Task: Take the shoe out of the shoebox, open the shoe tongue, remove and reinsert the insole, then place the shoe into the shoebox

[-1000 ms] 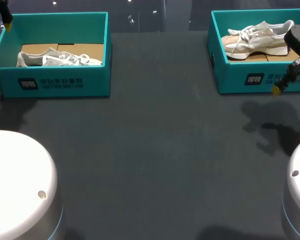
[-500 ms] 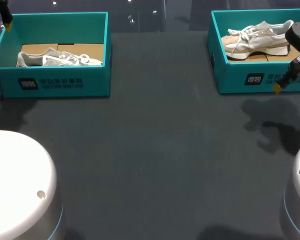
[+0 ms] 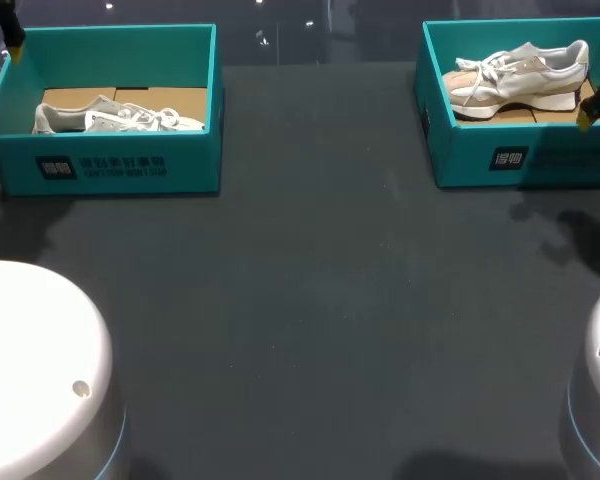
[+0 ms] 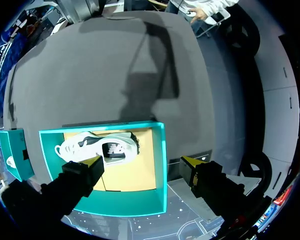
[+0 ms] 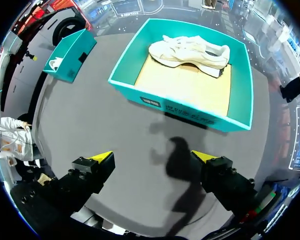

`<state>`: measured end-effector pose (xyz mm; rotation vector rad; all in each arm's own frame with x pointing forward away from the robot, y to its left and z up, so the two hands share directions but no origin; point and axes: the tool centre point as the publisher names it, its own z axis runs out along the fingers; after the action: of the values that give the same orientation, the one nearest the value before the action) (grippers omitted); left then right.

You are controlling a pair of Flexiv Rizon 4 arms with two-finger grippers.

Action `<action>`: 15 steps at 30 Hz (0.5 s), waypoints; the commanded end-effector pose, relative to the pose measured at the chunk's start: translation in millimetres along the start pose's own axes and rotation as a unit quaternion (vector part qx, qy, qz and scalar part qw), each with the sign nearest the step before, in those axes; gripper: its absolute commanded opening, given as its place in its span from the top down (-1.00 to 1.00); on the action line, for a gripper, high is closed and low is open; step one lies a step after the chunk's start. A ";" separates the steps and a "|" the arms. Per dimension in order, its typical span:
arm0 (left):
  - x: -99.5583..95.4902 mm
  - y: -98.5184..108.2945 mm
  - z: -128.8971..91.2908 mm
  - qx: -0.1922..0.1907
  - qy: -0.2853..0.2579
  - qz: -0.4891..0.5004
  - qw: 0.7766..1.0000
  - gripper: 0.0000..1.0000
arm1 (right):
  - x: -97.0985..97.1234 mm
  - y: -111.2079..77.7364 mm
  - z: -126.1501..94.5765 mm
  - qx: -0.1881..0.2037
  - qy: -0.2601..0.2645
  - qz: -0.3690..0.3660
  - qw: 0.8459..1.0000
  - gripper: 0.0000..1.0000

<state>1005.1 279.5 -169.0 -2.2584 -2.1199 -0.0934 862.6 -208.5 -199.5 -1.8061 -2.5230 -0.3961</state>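
Well, two teal boxes sit on the dark table [image 3: 310, 300], each with a shoe in it, neither lifted out. In the head view the left shoebox [image 3: 130, 170] is at about 10 o'clock on the table and the right shoebox [image 3: 480, 160] at about 2 o'clock, well apart. A pale grey shoe [image 3: 115, 118] lies on the cardboard floor of the left shoebox, along its near side. A cream shoe [image 3: 520, 72] sits upright in the right shoebox, toward the far wall. The left gripper [image 4: 141, 161] hangs at 11 o'clock in the head view, by the left shoebox's far outer corner. Its fingers are spread wide with nothing between them, one yellow tip over the box by the pale grey shoe, the other outside the box wall. The right gripper [image 5: 151, 156] is at 2 o'clock in the head view, at the right edge. Its fingers are likewise wide apart and hold nothing. From its wrist view the right shoebox lies ahead at its 12 o'clock, with bare table and the arm's shadow [image 5: 182, 155] between.
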 end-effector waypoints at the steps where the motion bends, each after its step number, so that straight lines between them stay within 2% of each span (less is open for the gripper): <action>1: 0.3 -0.7 -0.3 -0.001 0.001 0.001 1.000 -1.00 | -14.5 31.0 -3.8 0.040 -0.001 0.023 0.999 -1.00; 10: 0.3 -0.7 -0.3 -0.001 0.001 0.001 1.000 -1.00 | -34.6 54.9 -7.2 0.048 -0.004 0.049 0.998 -1.00; 15: 0.3 -0.7 -0.3 -0.001 0.001 0.001 1.000 -1.00 | -43.7 79.6 -10.5 0.059 -0.020 0.052 0.997 -1.00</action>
<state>1005.0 279.5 -169.1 -2.2585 -2.1197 -0.0932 935.3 -230.0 -183.0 -1.9409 -2.4382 -0.3383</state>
